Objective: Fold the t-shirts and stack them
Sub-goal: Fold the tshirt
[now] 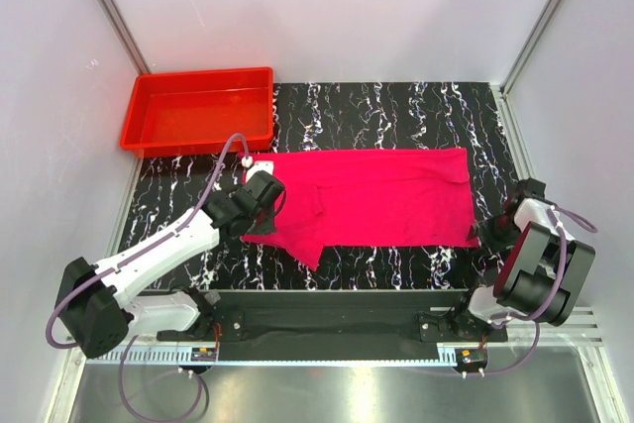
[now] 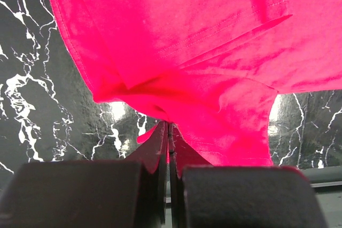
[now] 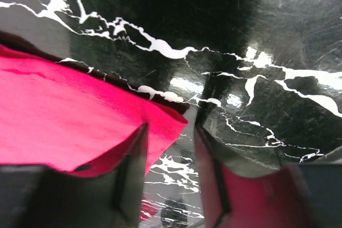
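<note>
A bright magenta-pink t-shirt (image 1: pixel 381 195) lies spread on the black marbled table (image 1: pixel 396 111), folded lengthwise, one sleeve pointing toward the near edge. My left gripper (image 1: pixel 264 207) is at the shirt's left end, shut on a bunched fold of the cloth (image 2: pixel 176 105), which it holds well above the table. My right gripper (image 1: pixel 492 232) is at the shirt's near right corner. Its jaws are open, and the corner of the cloth (image 3: pixel 160 124) lies between the fingers, with a gap to the right finger (image 3: pixel 208 158).
A rigid red plastic tray (image 1: pixel 198 111) stands at the back left of the table, holding nothing I can see. White walls with metal posts enclose the table on three sides. A black rail and a metal strip run along the near edge by the arm bases.
</note>
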Controlling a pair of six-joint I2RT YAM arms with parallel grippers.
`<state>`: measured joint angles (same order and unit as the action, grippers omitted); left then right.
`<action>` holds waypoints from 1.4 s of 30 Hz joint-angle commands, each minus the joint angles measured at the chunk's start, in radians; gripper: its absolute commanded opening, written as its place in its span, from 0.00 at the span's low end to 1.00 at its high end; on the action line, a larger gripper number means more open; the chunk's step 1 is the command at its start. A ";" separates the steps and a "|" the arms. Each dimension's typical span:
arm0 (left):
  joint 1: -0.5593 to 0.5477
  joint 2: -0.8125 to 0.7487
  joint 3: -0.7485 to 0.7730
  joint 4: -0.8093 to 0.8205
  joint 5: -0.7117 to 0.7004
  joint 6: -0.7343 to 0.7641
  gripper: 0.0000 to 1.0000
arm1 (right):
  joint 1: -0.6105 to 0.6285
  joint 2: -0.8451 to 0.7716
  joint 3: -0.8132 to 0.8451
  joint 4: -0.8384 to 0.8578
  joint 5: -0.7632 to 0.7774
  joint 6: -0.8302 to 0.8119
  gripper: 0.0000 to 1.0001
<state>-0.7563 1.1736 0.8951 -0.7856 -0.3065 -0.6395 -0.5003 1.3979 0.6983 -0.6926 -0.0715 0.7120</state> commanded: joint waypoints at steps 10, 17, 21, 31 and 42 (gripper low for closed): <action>0.015 0.012 0.126 0.016 -0.082 0.075 0.00 | -0.003 0.078 0.134 -0.082 0.151 -0.097 0.00; 0.077 0.118 0.251 0.028 -0.108 0.112 0.00 | 0.002 0.174 0.332 -0.191 0.148 -0.186 0.00; 0.132 0.211 0.345 0.028 -0.109 0.136 0.00 | 0.037 0.269 0.444 -0.223 0.116 -0.213 0.00; 0.224 0.392 0.550 0.011 -0.103 0.172 0.00 | 0.092 0.397 0.653 -0.272 0.108 -0.243 0.01; 0.270 0.468 0.605 -0.023 -0.108 0.175 0.00 | 0.154 0.496 0.796 -0.278 0.108 -0.226 0.04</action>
<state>-0.5087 1.6432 1.4639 -0.8021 -0.3813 -0.4782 -0.3531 1.8763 1.4353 -0.9653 0.0326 0.4927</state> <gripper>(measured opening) 0.009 0.045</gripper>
